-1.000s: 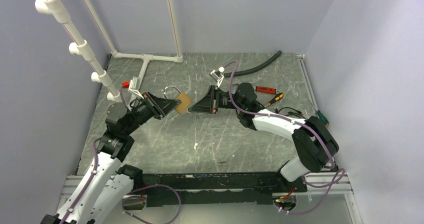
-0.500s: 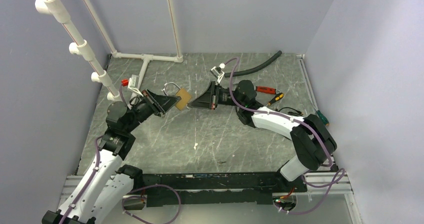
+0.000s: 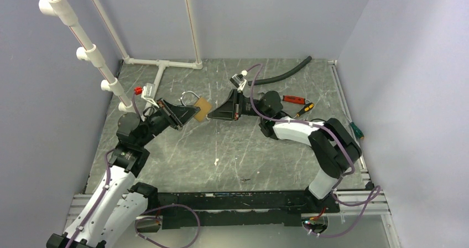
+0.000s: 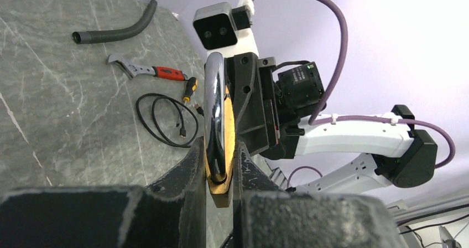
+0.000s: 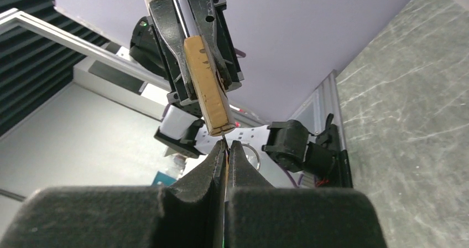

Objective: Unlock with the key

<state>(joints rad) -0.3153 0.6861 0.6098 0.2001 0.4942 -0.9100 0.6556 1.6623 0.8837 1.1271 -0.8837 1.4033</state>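
Key (image 5: 223,143): thin brass blade pinched edge-on between the closed fingers of the right gripper (image 5: 224,160), ring showing behind one finger. Tip meets the lower end of the padlock (image 5: 206,82); whether it has entered cannot be told.
Padlock: brass body, silver shackle, clamped in the left gripper (image 3: 193,114).
Position: both held in the air over the mid-rear of the table (image 3: 221,148), with bare surface in front.
Margins: white pipes (image 3: 160,64) left and rear; hose (image 3: 282,73), wrench (image 3: 293,99), screwdriver (image 3: 303,109) and cable (image 4: 166,118) to the right, well apart.
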